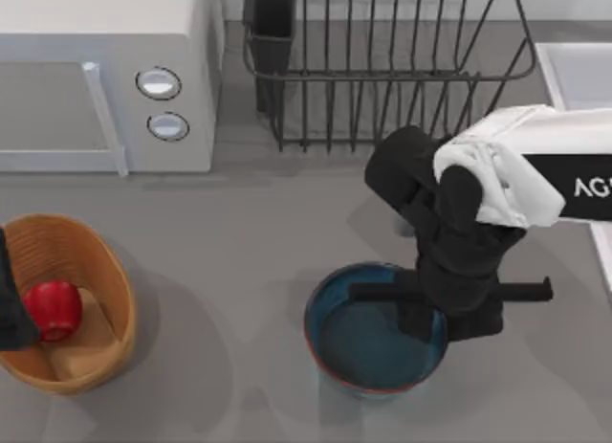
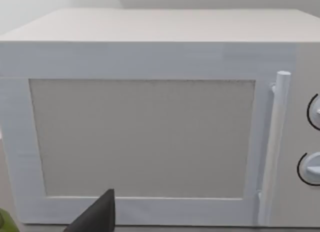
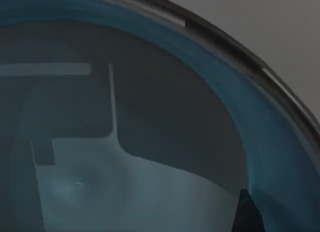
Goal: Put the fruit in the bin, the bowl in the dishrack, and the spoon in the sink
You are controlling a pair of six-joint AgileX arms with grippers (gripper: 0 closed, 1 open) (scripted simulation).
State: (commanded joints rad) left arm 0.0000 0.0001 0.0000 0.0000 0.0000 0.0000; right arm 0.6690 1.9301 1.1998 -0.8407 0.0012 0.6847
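**Right gripper low over the bowl, fruit in the bin**

Top view: the right gripper [image 1: 449, 314] hangs over the right side of the bowl [image 1: 359, 352] near the bench's front edge; I cannot tell its grasp. The fruit [image 1: 54, 309] lies in the bin [image 1: 96, 352] at the front left corner, beside the left gripper [image 1: 11, 309], grasp not discernible. The dishrack [image 1: 382, 70] stands at the back, the sink [image 1: 574, 70] at the right edge.

Left wrist view: the microwave [image 2: 150, 117] front.

Right wrist view: the bowl's blue inner wall [image 3: 225, 101], seen close.
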